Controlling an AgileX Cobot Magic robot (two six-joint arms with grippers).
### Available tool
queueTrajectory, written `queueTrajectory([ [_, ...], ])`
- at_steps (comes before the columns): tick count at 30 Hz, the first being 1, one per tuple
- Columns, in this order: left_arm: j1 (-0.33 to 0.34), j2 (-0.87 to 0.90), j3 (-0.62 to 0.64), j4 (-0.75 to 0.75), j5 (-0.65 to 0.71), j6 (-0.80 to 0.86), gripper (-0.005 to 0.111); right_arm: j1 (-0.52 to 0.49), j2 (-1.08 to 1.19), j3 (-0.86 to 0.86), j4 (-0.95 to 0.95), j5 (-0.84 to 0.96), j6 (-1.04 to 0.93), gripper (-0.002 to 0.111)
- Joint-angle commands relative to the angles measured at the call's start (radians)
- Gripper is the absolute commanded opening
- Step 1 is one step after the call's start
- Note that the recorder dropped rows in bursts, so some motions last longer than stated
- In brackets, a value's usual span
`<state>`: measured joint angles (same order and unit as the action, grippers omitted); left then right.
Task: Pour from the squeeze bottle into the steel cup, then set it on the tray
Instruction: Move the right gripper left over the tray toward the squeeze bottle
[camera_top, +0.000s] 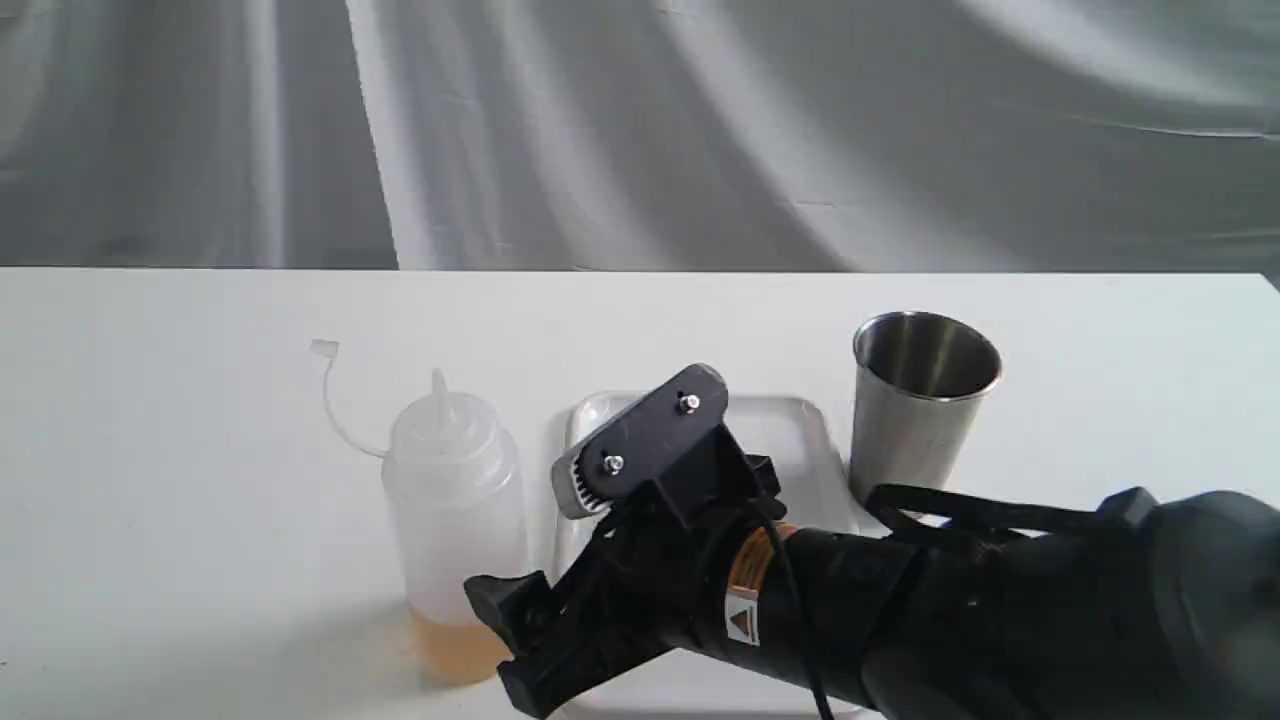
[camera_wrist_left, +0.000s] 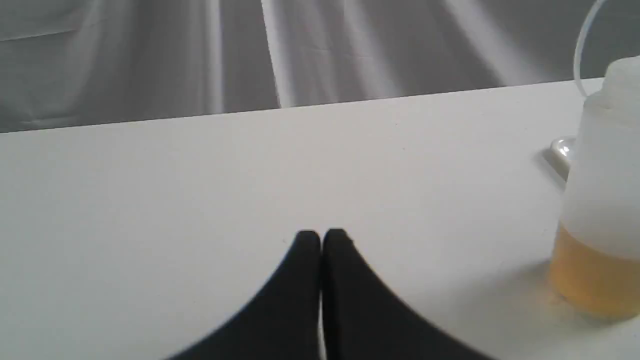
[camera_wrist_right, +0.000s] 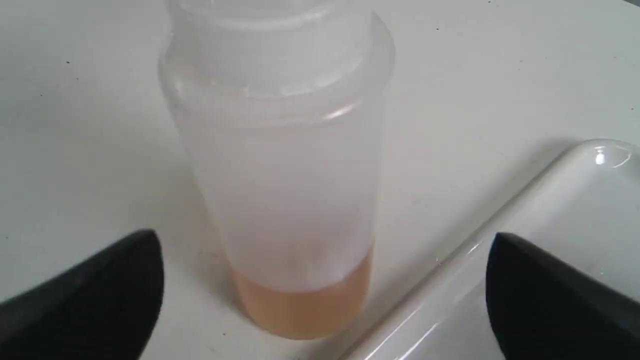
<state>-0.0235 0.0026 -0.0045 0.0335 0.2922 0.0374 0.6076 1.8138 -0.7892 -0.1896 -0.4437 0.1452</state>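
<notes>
1. Right gripper (camera_top: 522, 548) fills the foreground, its jaws spread wide apart and holding nothing.
2. Just ahead of that gap stands the squeeze bottle (camera_top: 455, 500), upright on the table (camera_top: 150, 450) and centred between the two fingers. No contact with either one shows.
3. Amber liquid fills only the bottle's base, and its cap strap arcs off on the side away from the jaws.
4. Under one right finger lies the tray (camera_top: 800, 420), beside the bottle.
5. Behind the right jaws, near the tray's far corner, the steel cup (camera_top: 915, 420) stands upright.
6. Left gripper (camera_wrist_left: 321, 237) has its jaws pressed together, well above bare table, with the bottle off to one side.
</notes>
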Motion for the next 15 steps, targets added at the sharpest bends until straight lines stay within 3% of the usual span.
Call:
queueTrajectory([
  [1,0.002,-0.003,0.004,-0.001,-0.008,-0.005,0.000,0.001,0.006,-0.004,-0.002,-0.030,0.005,0.086],
  [15,0.002,-0.003,0.004,-0.001,-0.008,-0.001,0.000,0.001,0.059,-0.008,-0.002,-0.098,-0.003,0.086],
])
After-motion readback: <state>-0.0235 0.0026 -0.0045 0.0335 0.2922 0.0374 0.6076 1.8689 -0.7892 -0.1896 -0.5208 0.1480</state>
